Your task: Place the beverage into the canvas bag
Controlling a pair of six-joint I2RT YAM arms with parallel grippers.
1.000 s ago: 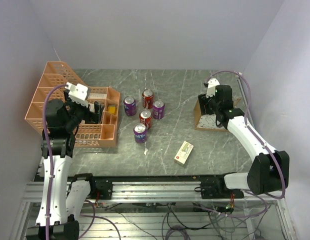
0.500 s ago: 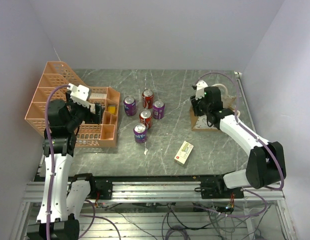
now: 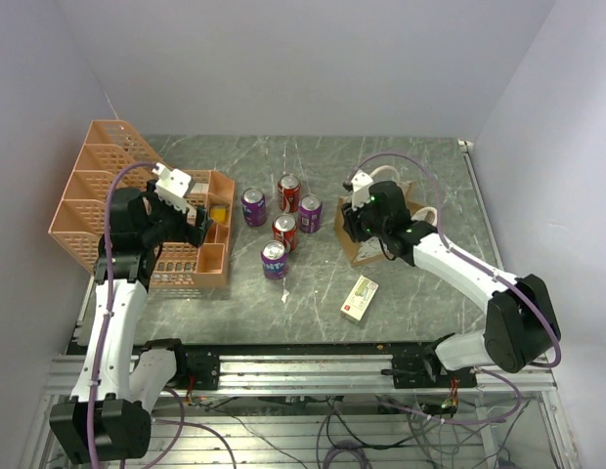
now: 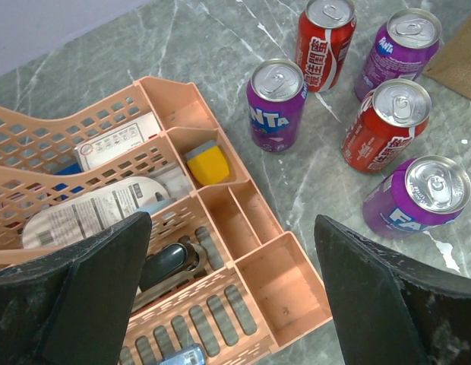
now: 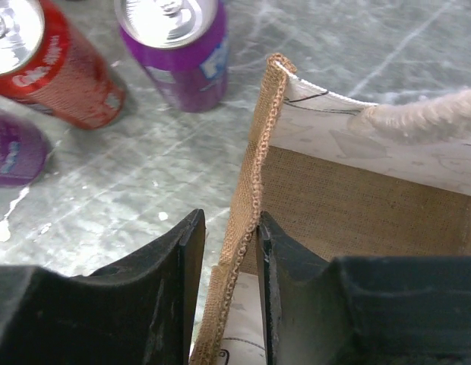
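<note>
The bag (image 3: 354,246) has slid left toward the cans (image 3: 286,232), right fingers (image 5: 171,262) open around its rim; the upright cans stand between bag and the free, spread left fingers (image 4: 91,289).

The canvas bag (image 5: 349,213) is tan-brown weave inside, its side panel white with thin dark line marks, its loop handle (image 5: 440,114) cream. Purple Fanta cans (image 4: 276,106) and red cans (image 4: 325,34) with white lettering — all silver-topped. The mesh rack (image 4: 281,293) is peach-orange, holding a yellow block (image 4: 207,163). The table (image 3: 401,166) is grey-green marble — white-veined.
</note>
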